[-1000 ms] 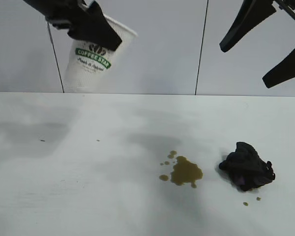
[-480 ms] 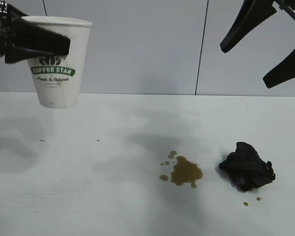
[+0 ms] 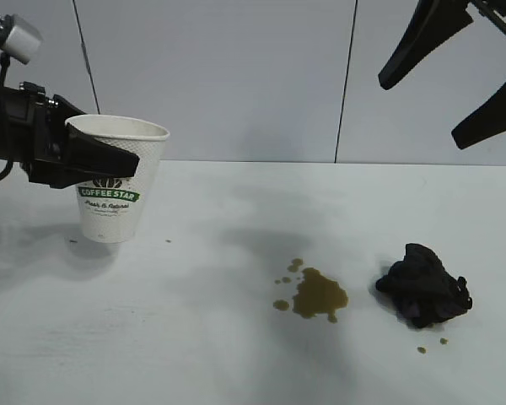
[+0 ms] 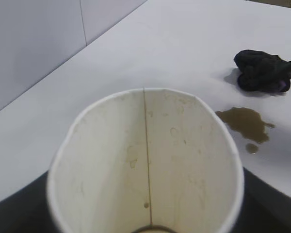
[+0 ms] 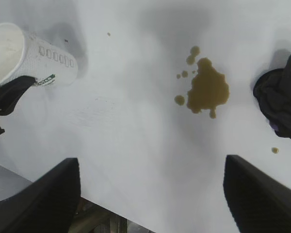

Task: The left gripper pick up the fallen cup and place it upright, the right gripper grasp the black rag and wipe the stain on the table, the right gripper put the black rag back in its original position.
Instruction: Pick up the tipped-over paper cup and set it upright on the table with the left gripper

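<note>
Left claw (image 3: 110,160): comes in from the left edge of the exterior view, closed on the cup just under its rim, one black finger (image 3: 97,157) lying across the front wall.
Cup (image 3: 114,202): upright, mouth up, logo facing the near side; its base is a little above the surface on the far left, with a shadow beneath it.
Cup interior: the left wrist view looks down into the white inside (image 4: 145,160), with a vertical seam and faint marks on the wall.
Right claw (image 3: 451,80): held high at the upper right, well above the surface, fingers spread wide with nothing between them.
Stain (image 3: 319,295): olive-brown blotch near the middle of the surface, small droplets on its left and far side, well apart from the cup.
Black rag (image 3: 423,285): bunched wad just right of the stain, a narrow strip of bare white between them; two tiny specks lie on its near side.
Surface (image 3: 194,337): white; the far edge meets a grey panelled wall. A wide bare stretch runs between cup and stain, and the whole near left is open.
Right wrist view: the near edge of the surface (image 5: 150,213) shows below the stain (image 5: 207,90) and rag (image 5: 281,99).
</note>
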Available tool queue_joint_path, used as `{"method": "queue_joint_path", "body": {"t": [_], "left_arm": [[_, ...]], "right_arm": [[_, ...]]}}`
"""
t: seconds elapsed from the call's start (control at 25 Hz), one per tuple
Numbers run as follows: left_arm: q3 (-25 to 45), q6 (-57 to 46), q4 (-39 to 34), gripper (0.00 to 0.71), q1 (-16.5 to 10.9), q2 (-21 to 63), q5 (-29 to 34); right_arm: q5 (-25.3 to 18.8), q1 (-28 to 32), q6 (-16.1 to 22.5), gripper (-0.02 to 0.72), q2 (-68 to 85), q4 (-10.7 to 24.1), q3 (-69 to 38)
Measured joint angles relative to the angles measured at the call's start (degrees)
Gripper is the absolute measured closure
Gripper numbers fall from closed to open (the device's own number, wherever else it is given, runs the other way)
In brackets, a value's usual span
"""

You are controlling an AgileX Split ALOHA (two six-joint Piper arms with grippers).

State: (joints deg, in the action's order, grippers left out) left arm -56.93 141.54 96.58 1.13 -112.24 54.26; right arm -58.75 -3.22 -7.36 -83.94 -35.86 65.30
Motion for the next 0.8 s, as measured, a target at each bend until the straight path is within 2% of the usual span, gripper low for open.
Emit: {"method": "queue_joint_path", "body": {"t": [0.2, 0.36, 0.56, 0.8], "left_arm": [[-2.3, 2.3, 0.4, 0.2, 0.0, -5.4, -0.7], [-2.4, 8.2, 0.4, 0.2, 0.0, -5.9, -1.5], [-2.5, 6.2, 0.5, 0.197, 0.0, -5.9, -1.9], [-2.5, 2.1, 0.5, 0.089, 0.0, -5.9, -4.1]], "right_arm": [[0.2, 0.0, 0.0, 0.147, 0.0, 0.5, 0.0], [0.4, 0.0, 0.0, 0.147, 0.0, 0.6, 0.0], [0.4, 0.0, 0.0, 0.147, 0.0, 0.8, 0.0], [1.1, 0.0, 0.0, 0.147, 0.0, 1.0, 0.0]]}}
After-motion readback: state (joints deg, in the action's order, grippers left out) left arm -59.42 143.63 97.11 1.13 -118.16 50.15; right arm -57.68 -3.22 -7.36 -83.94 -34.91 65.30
